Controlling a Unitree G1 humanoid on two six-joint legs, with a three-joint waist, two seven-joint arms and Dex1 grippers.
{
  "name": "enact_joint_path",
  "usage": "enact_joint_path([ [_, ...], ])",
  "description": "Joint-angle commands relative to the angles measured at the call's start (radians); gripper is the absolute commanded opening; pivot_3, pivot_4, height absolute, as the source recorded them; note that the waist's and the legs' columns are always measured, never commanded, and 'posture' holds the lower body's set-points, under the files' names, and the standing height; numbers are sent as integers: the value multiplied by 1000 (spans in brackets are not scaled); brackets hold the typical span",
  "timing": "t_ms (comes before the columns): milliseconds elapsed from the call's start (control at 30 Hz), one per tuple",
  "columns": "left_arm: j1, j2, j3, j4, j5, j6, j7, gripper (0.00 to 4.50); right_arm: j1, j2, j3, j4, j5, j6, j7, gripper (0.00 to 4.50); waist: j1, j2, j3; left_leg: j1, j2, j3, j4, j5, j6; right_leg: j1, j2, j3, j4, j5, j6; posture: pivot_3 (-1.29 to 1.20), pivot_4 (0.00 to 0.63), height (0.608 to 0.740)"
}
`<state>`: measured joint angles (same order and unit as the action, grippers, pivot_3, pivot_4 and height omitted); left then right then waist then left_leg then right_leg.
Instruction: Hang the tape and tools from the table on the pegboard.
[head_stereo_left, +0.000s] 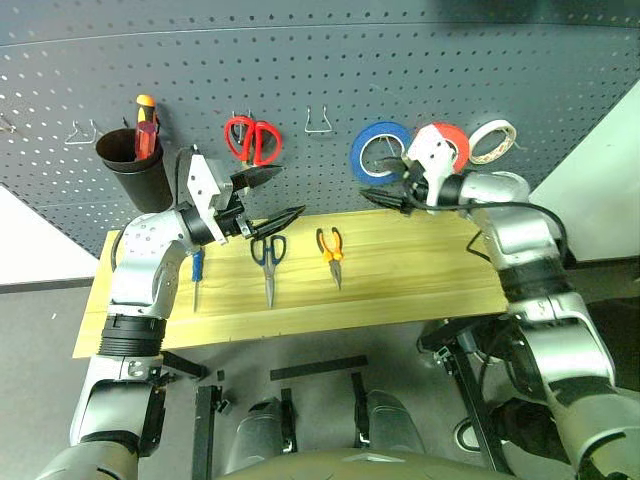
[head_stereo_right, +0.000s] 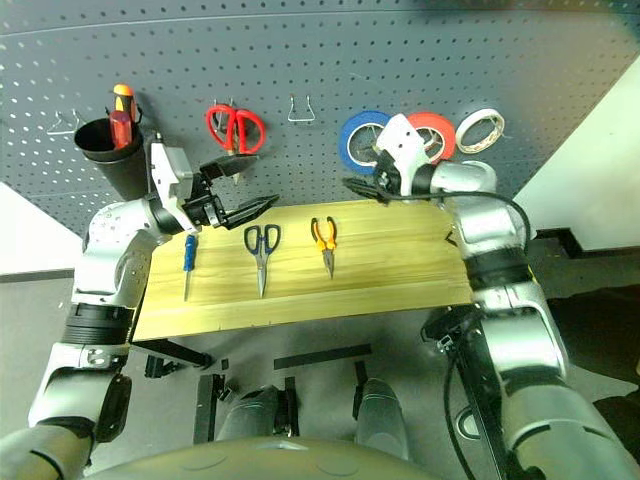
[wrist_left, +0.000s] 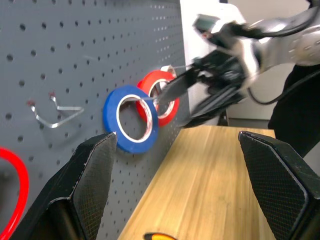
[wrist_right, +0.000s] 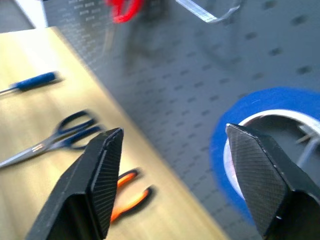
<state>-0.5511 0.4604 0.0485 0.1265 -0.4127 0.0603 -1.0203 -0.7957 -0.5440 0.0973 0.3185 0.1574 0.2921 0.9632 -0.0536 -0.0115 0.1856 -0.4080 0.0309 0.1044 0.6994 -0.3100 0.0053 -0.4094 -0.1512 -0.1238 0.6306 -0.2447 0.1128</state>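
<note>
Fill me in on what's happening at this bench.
A two-armed robot is hanging things on the pegboard. The blue tape hangs on a hook, and the right tool is open just below it, holding nothing. The blue screwdriver, dark scissors and orange pliers lie on the table, not yet hung. The left tool hangs open above the table, holding nothing.
</note>
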Motion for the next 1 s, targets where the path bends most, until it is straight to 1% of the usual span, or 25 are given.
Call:
enact_joint_path([
  [33,2,3,2,-13,3,-11,-1,4089,42,-52,-37,-207,67,124,31,3466,4,0,0,0,0,0,0,0,0,0,0,0,0,0,0,-68,114,738],
  [133,11,14,1,12,14,-7,-5,4089,93,-75,-39,-326,117,255,32,3466,6,0,0,1,0,0,0,0,0,0,0,0,0,0,0,-74,117,738],
  [233,22,30,2,40,38,3,10,4089,118,-68,-32,-388,140,397,-17,3466,7,0,0,1,0,0,0,0,0,0,0,0,1,0,0,-81,119,738],
  [300,33,43,-2,42,47,23,14,4089,122,-54,-16,-398,138,492,-63,3844,8,0,0,1,0,0,0,0,0,0,0,0,0,0,0,-81,122,738],
  [367,51,63,-6,33,57,53,20,4089,117,-33,-2,-393,134,578,-114,4387,8,0,0,1,0,0,0,0,0,0,0,0,0,0,0,-79,126,738],
  [400,60,76,-12,33,74,63,27,4089,112,-20,2,-388,132,617,-139,4469,9,0,0,1,0,0,0,0,0,0,0,0,0,0,0,-78,129,738],
  [500,103,123,-35,29,103,90,7,4089,93,39,12,-379,138,703,-200,4469,7,0,0,1,0,0,0,0,0,-1,0,0,1,0,0,-73,141,738],
  [533,112,128,-36,23,100,103,8,4089,86,55,18,-374,135,722,-218,4469,7,1,0,1,0,0,0,0,0,-1,0,0,1,0,0,-72,155,738],
  [600,127,129,-34,21,105,101,17,4444,64,91,33,-334,119,747,-257,4500,8,1,1,0,0,0,0,0,0,-1,0,0,1,0,0,-67,176,738],
  [633,132,131,-34,21,110,100,20,4481,50,107,37,-307,112,755,-274,4500,9,1,2,0,0,0,0,0,0,-1,0,0,1,0,0,-67,184,738],
  [700,138,131,-32,18,120,101,31,4481,19,135,32,-250,106,776,-311,4500,10,1,4,0,0,0,0,0,0,-1,0,0,1,0,0,-64,212,738],
  [800,137,127,-30,40,131,74,32,4481,-60,194,29,-55,63,763,-400,4500,9,2,12,0,1,-1,0,0,1,-1,0,0,1,0,0,-59,251,738],
  [867,130,110,-12,51,116,79,50,4481,-100,214,48,32,49,740,-399,4500,9,5,26,1,1,-2,0,0,1,-1,0,1,1,0,0,-44,299,738],
  [1000,143,125,-21,46,124,74,35,4481,-169,257,37,166,25,696,-431,4500,9,6,68,0,1,-2,0,-1,1,-4,0,4,2,0,-1,-27,348,738],
])
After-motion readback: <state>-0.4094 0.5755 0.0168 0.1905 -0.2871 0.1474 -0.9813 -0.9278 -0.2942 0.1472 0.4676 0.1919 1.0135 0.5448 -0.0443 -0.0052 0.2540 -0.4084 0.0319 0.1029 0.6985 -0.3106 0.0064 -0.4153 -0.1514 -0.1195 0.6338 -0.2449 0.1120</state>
